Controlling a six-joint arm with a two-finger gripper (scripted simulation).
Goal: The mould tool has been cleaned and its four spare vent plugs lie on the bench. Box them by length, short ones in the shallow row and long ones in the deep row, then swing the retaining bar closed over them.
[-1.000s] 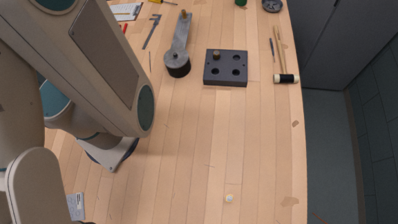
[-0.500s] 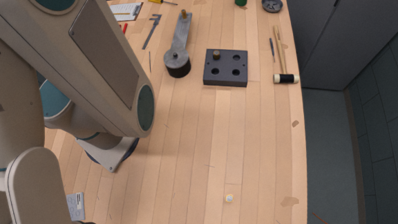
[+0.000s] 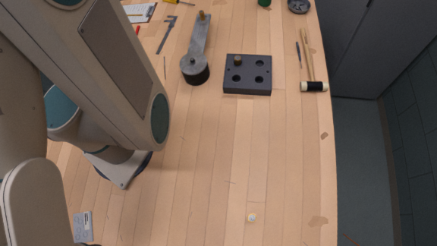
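Observation:
My gripper is out of view, hidden behind the large beige arm [image 3: 95, 72] that fills the left side, so the frame does not show it or anything in it. The dark box [image 3: 248, 74] with four round sockets sits on the bench at upper centre, and one brass-topped vent plug [image 3: 237, 59] stands in its far-left socket. The other three sockets look empty. The grey retaining bar [image 3: 197, 41] is swung away from the box, reaching from its round black pivot base [image 3: 194, 70] toward the far edge, with a brass knob [image 3: 202, 15] at its tip.
Behind the box lie a caliper [image 3: 167, 32], a clipboard [image 3: 139, 12], a screwdriver [image 3: 178, 2], a green pot [image 3: 264, 2] and a grey dish [image 3: 299, 5]. A mallet [image 3: 311, 62] lies right of the box near the bench edge. A small white bit [image 3: 252, 217] lies near the front.

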